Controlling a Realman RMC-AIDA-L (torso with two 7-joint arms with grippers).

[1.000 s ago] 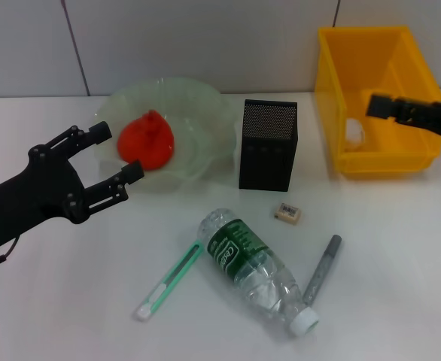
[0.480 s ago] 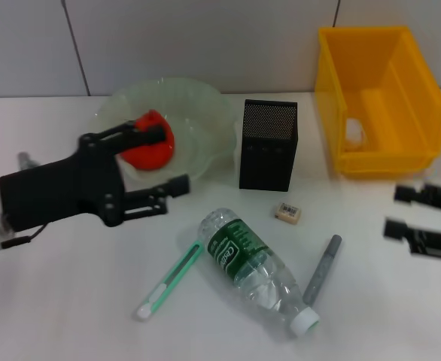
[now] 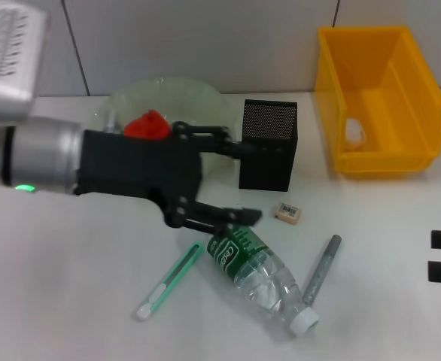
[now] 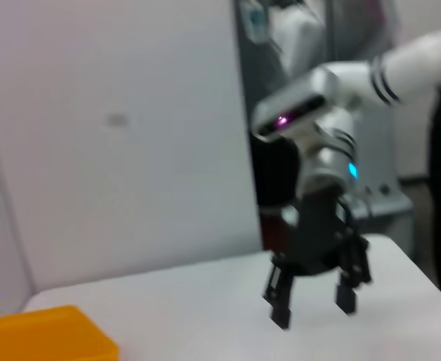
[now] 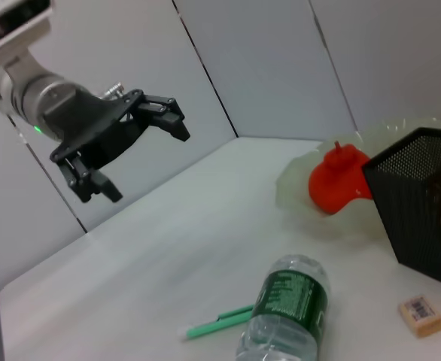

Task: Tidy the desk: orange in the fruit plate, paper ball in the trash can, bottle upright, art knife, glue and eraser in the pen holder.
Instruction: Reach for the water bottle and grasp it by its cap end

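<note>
The left gripper point(image 3: 239, 180), fingers spread and gripping nothing, is hovering above the bottle point(image 3: 260, 271), which is lying on its side near the desk's point(image 3: 70, 301) front edge. The right gripper point(image 3: 440, 256), fingers parted, is hanging at the desk's right edge.

The orange point(image 3: 147, 125) is red-orange, the fruit plate point(image 3: 205, 101) pale green, the trash can point(image 3: 378, 98) bright yellow. The pen holder point(image 3: 268, 144) is black mesh. The bottle point(image 3: 258, 271) has a dark green label and white cap. The bench point(image 3: 70, 301) is white.
</note>
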